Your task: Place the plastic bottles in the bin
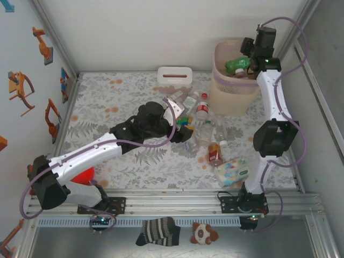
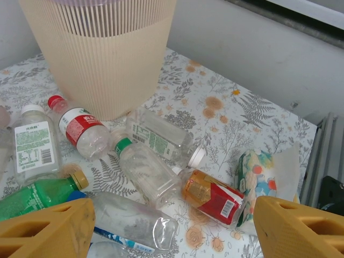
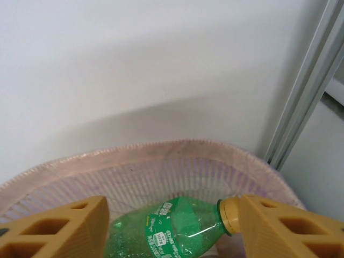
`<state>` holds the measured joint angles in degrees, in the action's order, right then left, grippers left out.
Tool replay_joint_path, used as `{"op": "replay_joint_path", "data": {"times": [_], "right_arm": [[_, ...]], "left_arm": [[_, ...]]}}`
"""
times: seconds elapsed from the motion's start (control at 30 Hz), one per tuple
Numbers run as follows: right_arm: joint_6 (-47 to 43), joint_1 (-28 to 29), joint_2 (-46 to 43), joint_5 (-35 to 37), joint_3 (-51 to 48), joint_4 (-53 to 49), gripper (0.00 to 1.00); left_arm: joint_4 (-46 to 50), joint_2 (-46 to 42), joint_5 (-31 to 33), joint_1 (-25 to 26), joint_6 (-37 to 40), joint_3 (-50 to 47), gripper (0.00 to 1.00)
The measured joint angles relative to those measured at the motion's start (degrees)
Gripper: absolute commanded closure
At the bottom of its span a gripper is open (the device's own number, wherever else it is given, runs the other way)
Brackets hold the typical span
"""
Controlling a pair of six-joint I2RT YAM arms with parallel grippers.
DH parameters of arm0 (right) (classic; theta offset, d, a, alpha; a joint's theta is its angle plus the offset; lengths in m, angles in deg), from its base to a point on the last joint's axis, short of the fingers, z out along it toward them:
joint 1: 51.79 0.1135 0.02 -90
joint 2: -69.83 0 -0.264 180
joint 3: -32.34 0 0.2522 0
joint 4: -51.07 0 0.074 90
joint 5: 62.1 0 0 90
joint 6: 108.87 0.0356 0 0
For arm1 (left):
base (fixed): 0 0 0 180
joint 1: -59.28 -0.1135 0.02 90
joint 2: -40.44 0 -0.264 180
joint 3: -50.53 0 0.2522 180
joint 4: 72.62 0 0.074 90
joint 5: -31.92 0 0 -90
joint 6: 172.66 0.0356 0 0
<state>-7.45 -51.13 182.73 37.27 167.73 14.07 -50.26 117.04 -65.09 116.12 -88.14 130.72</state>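
Hovering right gripper, jaws parted and empty, above bin at table's far right corner with green bottle inside; poising left gripper, wide open, empty, over plastic bottles mid-table.

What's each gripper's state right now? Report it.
Left gripper: open, holding nothing.
Right gripper: open over the bin, green bottle beneath it.

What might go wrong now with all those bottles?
The left pincer hangs open over crowded bottles; closing may pinch two or shove the green-capped clear bottle aside. In the bin, the green bottle lies between the fingers of the open right pincer and might catch on them.
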Motion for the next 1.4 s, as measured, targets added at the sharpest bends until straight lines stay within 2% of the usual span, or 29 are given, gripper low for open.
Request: {"op": "replay_joint_path", "data": {"times": [0.17,0.4,0.7,1.13,1.4], "right_arm": [[-0.85,0.00,1.11,-3.65,1.27,-1.18,0.56],[-0.81,-0.09,11.78,-6.99,11.61,-6.14,0.58],[-0.76,-0.46,18.51,-6.99,11.58,-10.86,0.60],[-0.33,-0.66,16.92,-8.59,11.50,-14.29,0.59],[-0.31,-0.66,6.93,-10.23,8.31,-15.61,0.57]], "left_arm": [[-0.02,0.22,-0.35,0.00,0.00,0.26,0.23],[-0.02,0.22,-0.33,0.00,0.00,0.31,0.23],[-0.02,0.22,-0.35,-0.37,0.00,0.31,0.23],[0.02,0.24,-0.55,-0.63,0.00,0.31,0.23],[0.02,1.07,-0.55,-0.70,0.00,0.31,0.23]]}}
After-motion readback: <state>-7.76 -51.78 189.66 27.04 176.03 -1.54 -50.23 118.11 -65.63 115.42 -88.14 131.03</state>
